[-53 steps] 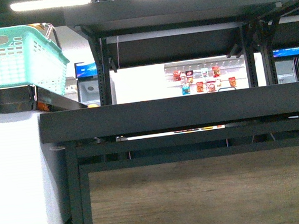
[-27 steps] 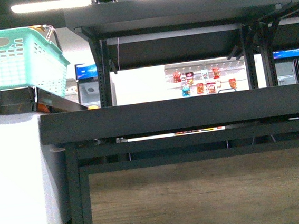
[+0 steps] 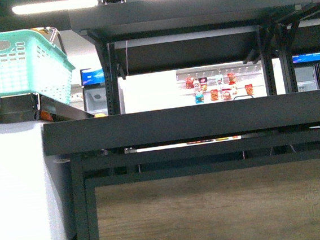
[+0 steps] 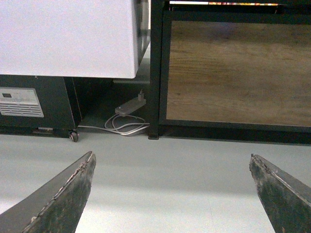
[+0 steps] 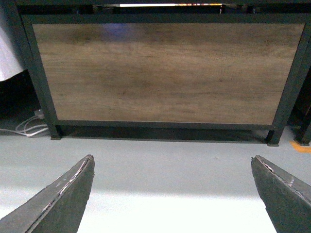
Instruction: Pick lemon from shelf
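Front view, left to right.

- 10 o'clock: turquoise slotted plastic basket [image 3: 18,65], resting on a dark ledge.
- 8 o'clock: large plain white cabinet [image 3: 16,190]; its flat top lies just under that ledge.
- Centre through 3 o'clock: large black metal tiered rack [image 3: 191,122]; one wide dark tray with a raised front lip runs across the middle; a second tray sits above it at 12 o'clock; perforated black uprights [image 3: 109,79] stand between the two.
- 6 to 4 o'clock, under the lip: brown wood-grain panel [image 3: 219,205], framed in black bar.
- Seen through the rack at centre: small coloured hanging packets [image 3: 213,87] against a bright white wall, well beyond the rack.

Task thing: small yellow sliver [image 3: 99,113] just above the tray lip at its left end, roughly 9 o'clock from centre, just beside the left upright; possibly the lemon, but too little shows to be sure.

Left wrist view: left gripper [image 4: 172,194] low over the pale grey floor [image 4: 170,160]; jaws spread wide, holding nothing; dark worn fingertips [image 4: 63,199]. Ahead stand the white cabinet's lower corner and the wood-grain panel; a grey power strip with coiled white cable [image 4: 129,109] lies on the floor between cabinet and rack leg.

Right wrist view: right gripper [image 5: 172,194]; jaws likewise wide apart and empty; it faces the wood-grain panel squarely across grey floor; small orange floor mark [image 5: 301,147] near one rack foot.
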Action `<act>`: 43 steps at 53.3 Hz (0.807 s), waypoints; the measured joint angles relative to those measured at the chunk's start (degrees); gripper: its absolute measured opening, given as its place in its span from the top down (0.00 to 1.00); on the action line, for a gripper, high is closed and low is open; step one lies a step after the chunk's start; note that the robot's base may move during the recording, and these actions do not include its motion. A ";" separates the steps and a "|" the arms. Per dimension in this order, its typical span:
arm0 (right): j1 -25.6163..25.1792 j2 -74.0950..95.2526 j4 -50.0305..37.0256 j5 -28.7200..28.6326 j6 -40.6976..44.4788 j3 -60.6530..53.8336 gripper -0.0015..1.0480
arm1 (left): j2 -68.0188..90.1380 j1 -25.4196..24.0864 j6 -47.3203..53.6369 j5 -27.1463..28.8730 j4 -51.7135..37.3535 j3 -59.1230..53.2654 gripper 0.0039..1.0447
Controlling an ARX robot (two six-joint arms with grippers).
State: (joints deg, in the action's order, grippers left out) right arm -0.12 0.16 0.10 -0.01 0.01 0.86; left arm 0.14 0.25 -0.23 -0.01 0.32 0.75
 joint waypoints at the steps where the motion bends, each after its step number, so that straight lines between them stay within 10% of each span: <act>1: 0.00 0.00 0.00 -0.02 0.00 0.00 0.07 | 0.00 0.00 0.00 0.00 0.00 0.00 0.07; 43: 0.00 0.00 0.00 0.00 0.00 0.02 0.07 | 0.00 0.00 0.00 0.02 0.00 0.00 0.07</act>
State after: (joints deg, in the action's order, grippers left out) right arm -0.12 0.16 0.10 -0.01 0.01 0.89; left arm 0.14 0.25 -0.23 0.01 0.32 0.75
